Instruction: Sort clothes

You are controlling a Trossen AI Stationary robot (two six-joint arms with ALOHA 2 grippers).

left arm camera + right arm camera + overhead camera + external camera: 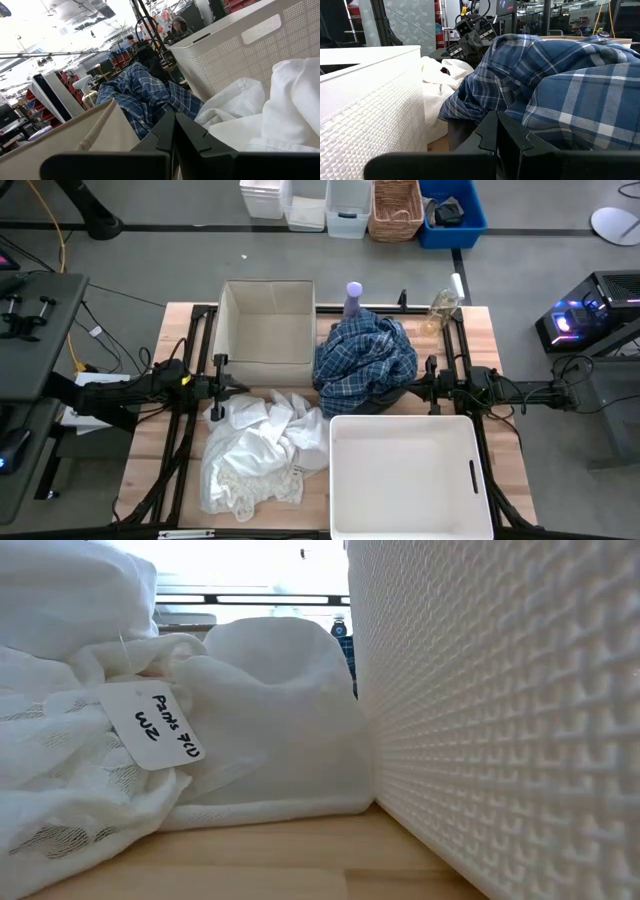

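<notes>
Evidently nothing is sorted: both grippers, left (215, 385) and right (432, 388), rest pinched together, flanking the plaid shirt (365, 358) and white pieces (255, 450).

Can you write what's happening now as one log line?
left tool: shut, beside white clothes | right tool: shut, beside plaid shirt | white bin: empty

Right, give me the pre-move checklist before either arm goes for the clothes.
1. Left gripper shut and empty beside the white pile: ok.
2. Right gripper shut and empty next to the plaid shirt: ok.
3. White bin empty: ok.
4. Beige fabric box empty: ok.
5. Lavender bottle upright, touching the shirt's far edge, may tip: not ok.
6. Garments beneath the plaid shirt: cannot tell.
</notes>
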